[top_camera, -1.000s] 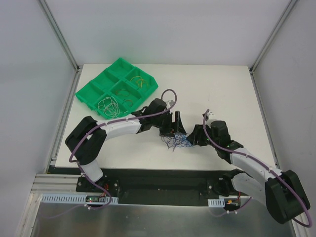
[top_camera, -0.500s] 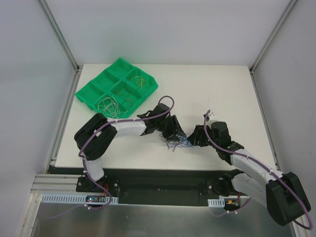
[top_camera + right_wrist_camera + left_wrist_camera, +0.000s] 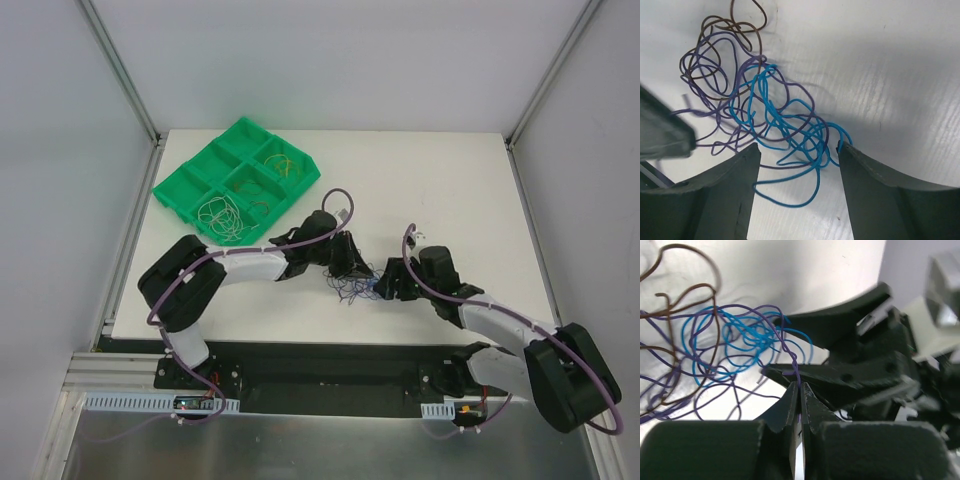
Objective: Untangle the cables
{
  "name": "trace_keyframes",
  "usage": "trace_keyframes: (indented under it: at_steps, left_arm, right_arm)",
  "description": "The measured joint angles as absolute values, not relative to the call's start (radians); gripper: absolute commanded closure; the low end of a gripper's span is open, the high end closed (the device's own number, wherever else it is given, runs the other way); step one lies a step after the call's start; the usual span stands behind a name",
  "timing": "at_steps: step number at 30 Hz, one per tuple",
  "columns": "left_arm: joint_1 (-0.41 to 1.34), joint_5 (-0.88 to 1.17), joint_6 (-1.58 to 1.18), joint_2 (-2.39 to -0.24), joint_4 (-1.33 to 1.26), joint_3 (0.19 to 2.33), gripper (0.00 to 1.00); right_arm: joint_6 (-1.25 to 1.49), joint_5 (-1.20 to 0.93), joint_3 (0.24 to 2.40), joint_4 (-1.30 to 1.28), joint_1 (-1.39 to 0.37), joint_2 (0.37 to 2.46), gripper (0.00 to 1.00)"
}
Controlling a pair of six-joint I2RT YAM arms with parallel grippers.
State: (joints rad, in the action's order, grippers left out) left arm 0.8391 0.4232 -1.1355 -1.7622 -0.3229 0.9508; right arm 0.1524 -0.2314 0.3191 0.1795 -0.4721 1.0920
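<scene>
A tangle of thin purple, blue and brown cables point(image 3: 357, 289) lies on the white table between the two arms. My left gripper point(image 3: 800, 389) is shut on a purple cable point(image 3: 786, 347) that rises out of the tangle; blue loops point(image 3: 747, 337) and a brown cable point(image 3: 716, 277) lie behind it. My right gripper point(image 3: 799, 152) stands open over the blue cable point(image 3: 790, 131), its fingers straddling the loops. Purple cable point(image 3: 715, 70) and brown cable point(image 3: 735, 27) spread beyond. In the top view the left gripper point(image 3: 362, 270) and right gripper point(image 3: 385, 285) nearly meet.
A green compartment tray point(image 3: 185, 192) with coiled wires in several compartments sits at the back left of the table. The right gripper's black fingers point(image 3: 840, 327) fill the space just beyond my left fingertips. The table's near edge point(image 3: 330, 343) runs just below the tangle.
The left gripper has closed from wide open onto the purple cable. The right gripper has opened a little wider and lowered toward the tangle.
</scene>
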Motion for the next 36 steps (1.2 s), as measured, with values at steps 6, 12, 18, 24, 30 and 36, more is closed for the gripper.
trace_keyframes:
  at_steps: [6,12,18,24,30,36]
  left_arm:
    - [0.841,0.467,-1.006,-1.625,-0.356,0.919,1.0]
    - [0.851,0.461,-0.754,-1.351,-0.264,0.953,1.0]
    - [0.851,0.351,-0.416,-1.127,-0.002,1.206,1.0]
    - [0.851,0.169,-0.189,-1.044,0.237,1.536,1.0]
    - [0.851,-0.042,-0.054,-1.077,0.403,1.803,1.0]
    - [0.851,-0.167,0.02,-1.1,0.47,1.946,1.0]
  right_arm:
    - [0.21,-0.197,0.363,0.218,-0.51,1.198,0.45]
    - [0.311,-0.026,0.405,0.209,-0.54,1.251,0.6]
    - [0.373,0.207,0.429,0.112,-0.541,1.241,0.65]
    - [0.377,0.358,0.49,-0.04,-0.51,1.235,0.66]
    - [0.355,0.433,0.548,-0.142,-0.401,1.224,0.6]
    - [0.308,0.437,0.561,-0.19,-0.315,1.203,0.52]
